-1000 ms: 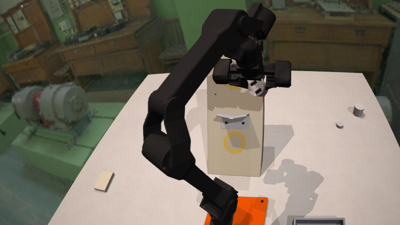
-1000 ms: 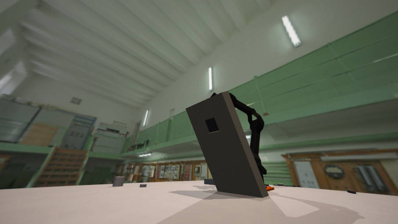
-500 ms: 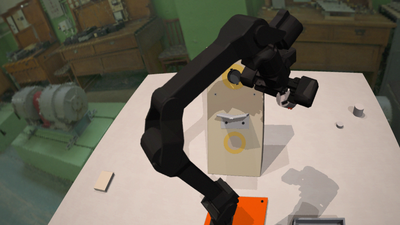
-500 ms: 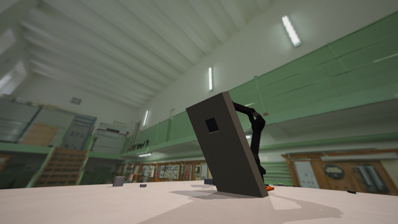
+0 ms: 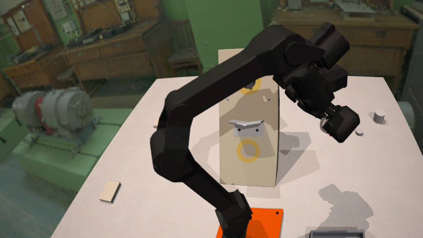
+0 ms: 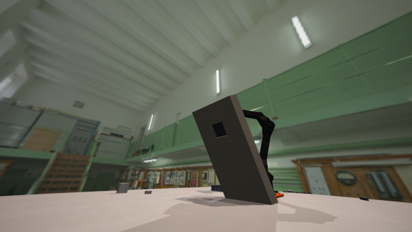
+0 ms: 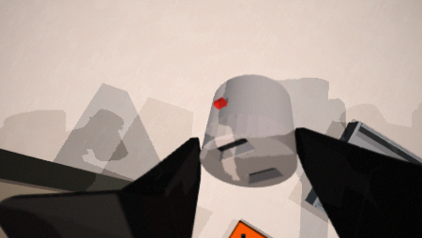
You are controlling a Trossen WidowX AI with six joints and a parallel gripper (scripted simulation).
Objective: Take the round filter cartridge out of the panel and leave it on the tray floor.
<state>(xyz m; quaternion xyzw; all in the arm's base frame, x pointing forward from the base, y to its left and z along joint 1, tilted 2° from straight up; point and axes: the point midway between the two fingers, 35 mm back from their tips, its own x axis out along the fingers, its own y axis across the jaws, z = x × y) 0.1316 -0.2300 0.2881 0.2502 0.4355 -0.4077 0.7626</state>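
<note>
The grey round cartridge [image 5: 324,124] [image 7: 253,112] is out of the panel, its two-slot face toward the wrist camera and a red mark on its side. My gripper [image 5: 326,120] [image 7: 247,141] is shut on it, one finger on each side, and holds it in the air right of the panel; a finger hides most of it in the top view. The tilted beige panel [image 5: 233,171] [image 6: 236,167] has an open dark socket [image 5: 250,85] in its upper yellow ring, partly behind the arm. The grey tray [image 5: 337,231] [image 6: 216,188] [image 7: 358,126] is at the front right, cut off by the top view.
A metal bracket [image 5: 248,131] juts from the panel above a lower yellow ring [image 5: 248,160]. A grey cylinder [image 5: 378,117] [image 6: 123,188] and small disc [image 5: 359,132] [image 6: 148,192] stand at the right. A beige block [image 5: 109,191] lies left; an orange plate [image 5: 267,221] lies under the arm's base.
</note>
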